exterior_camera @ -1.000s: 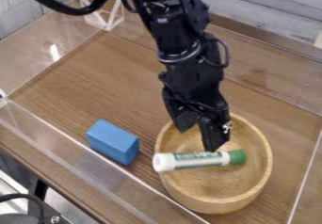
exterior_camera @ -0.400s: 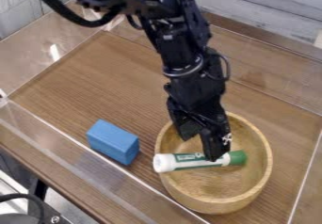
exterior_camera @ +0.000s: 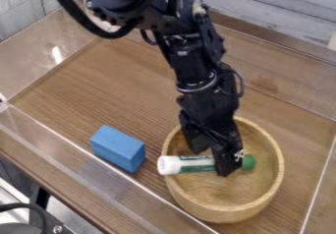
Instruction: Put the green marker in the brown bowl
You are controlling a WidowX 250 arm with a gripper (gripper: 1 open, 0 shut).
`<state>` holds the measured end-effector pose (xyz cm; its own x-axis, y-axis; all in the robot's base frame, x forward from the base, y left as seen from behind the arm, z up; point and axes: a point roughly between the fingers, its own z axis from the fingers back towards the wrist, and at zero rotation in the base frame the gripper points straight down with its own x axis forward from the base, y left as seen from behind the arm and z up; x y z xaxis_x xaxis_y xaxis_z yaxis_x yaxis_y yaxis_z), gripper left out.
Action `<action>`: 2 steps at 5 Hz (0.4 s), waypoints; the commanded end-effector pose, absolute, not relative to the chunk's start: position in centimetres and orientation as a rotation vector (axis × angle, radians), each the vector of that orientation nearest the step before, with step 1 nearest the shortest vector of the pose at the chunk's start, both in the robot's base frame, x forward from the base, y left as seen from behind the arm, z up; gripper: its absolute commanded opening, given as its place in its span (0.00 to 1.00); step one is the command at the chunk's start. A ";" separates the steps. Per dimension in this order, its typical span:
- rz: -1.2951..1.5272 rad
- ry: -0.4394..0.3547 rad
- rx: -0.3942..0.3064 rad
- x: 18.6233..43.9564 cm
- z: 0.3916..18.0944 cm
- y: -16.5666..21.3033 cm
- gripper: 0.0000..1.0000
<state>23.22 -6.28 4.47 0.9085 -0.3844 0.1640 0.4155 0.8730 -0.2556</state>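
The green marker lies across the brown bowl at the front right of the wooden table. Its white end rests over the bowl's left rim, and its dark green cap end points right. My gripper reaches steeply down into the bowl and stands open. One of its black fingers is behind the marker's middle and the other is in front of it. The fingers hide part of the barrel. I cannot tell whether they touch it.
A blue rectangular block sits on the table left of the bowl. Clear plastic walls fence the table's edges. The black arm and its cables rise from the bowl toward the top of the view.
The gripper has sunk from above the bowl down into it, so that its open fingers now straddle the marker. The marker has shifted slightly, and the block has stayed put.
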 end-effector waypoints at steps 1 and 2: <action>-0.434 -0.132 -0.286 23.8 4.5 -6.4 1.00; -0.444 -0.129 -0.287 23.7 4.3 -6.5 1.00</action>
